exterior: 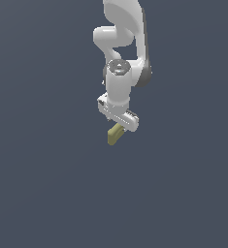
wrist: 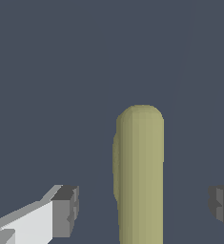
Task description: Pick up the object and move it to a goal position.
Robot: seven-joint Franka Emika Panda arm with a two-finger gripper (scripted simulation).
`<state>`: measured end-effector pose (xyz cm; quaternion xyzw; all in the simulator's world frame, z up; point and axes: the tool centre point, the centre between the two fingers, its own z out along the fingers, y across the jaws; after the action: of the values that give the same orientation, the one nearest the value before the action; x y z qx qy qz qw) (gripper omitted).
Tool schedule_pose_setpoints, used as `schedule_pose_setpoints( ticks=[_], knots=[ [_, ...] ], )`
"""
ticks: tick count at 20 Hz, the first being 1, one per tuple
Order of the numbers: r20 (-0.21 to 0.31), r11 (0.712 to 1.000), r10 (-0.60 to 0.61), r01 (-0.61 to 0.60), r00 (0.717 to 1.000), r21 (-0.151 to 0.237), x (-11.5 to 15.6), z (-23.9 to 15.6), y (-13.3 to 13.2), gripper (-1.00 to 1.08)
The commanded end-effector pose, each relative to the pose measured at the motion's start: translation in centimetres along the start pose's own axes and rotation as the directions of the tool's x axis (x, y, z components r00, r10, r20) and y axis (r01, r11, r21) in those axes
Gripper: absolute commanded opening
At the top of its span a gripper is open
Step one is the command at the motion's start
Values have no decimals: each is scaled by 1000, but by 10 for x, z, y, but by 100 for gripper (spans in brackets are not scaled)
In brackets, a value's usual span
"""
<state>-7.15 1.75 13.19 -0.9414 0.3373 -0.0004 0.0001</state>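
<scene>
The object, an olive-yellow block with rounded edges [exterior: 115,135], sits just under the white gripper [exterior: 119,126] in the exterior view, tilted a little. In the wrist view the block [wrist: 139,171] stands as a tall rounded bar between the two grey-tipped fingers [wrist: 65,210]. There is a clear gap between the block and each finger, wider on one side than the other. The gripper [wrist: 144,207] is open and straddles the block without touching it. The block's lower end runs out of the wrist view. No goal marker shows in either view.
The white arm [exterior: 120,53] reaches down from the top of the exterior view. A plain dark grey-blue surface [exterior: 47,184] fills both views; nothing else shows.
</scene>
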Motion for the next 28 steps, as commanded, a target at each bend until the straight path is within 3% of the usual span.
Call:
schedule_pose_setpoints(
  ticks=[1,10,11,28],
  knots=[
    [1,1000,1,-1,1000,-1,-1,12,1,100],
    [0,1000,3,-3,1000,-1,0,36,0,100],
    [0,1000,3,-3,1000,-1,0,36,0,-100],
    [1,1000,3,-3,1000,0,8,24,2,-100]
  ],
)
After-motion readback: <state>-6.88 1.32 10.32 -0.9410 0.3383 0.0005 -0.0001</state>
